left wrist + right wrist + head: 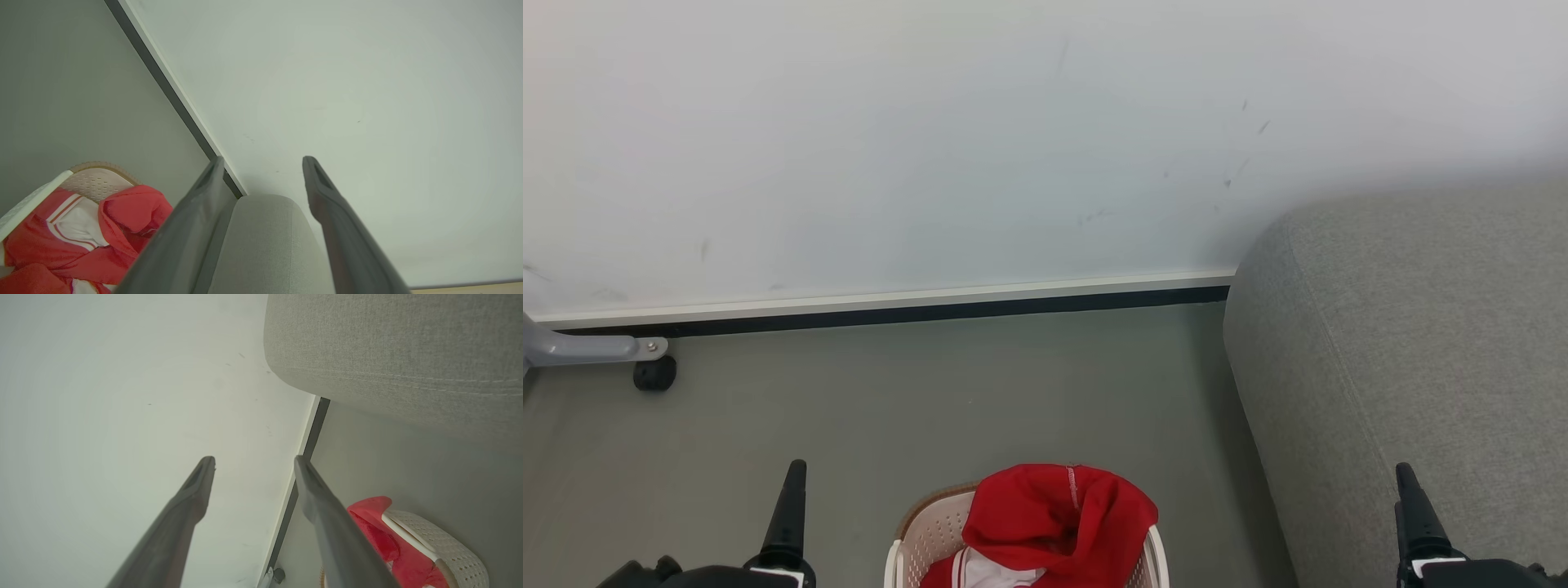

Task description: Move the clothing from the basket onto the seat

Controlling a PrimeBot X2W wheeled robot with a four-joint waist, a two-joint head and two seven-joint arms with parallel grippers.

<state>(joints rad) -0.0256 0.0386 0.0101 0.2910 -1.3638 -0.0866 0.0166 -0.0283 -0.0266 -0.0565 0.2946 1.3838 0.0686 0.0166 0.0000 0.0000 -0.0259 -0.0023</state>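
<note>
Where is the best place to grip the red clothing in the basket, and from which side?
Grip the raised fold of the clothing, which bulges above the basket rim. Probably come from above: the basket walls block the sides, and the hump stands free.

Dark-fingered left gripper (pixel 263 163) gapes empty; at eight o'clock, red-and-white fabric clothing (pixel 126 212) lies in a cream perforated basket (pixel 96 181); grey woven sofa (pixel 265 245) at six.

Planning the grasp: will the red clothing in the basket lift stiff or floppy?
Likely floppy: the clothing lies crumpled in soft folds, heaped above the basket rim. Probably sags and trails from a single pinch. Folds reach the rim, so may catch.
</note>
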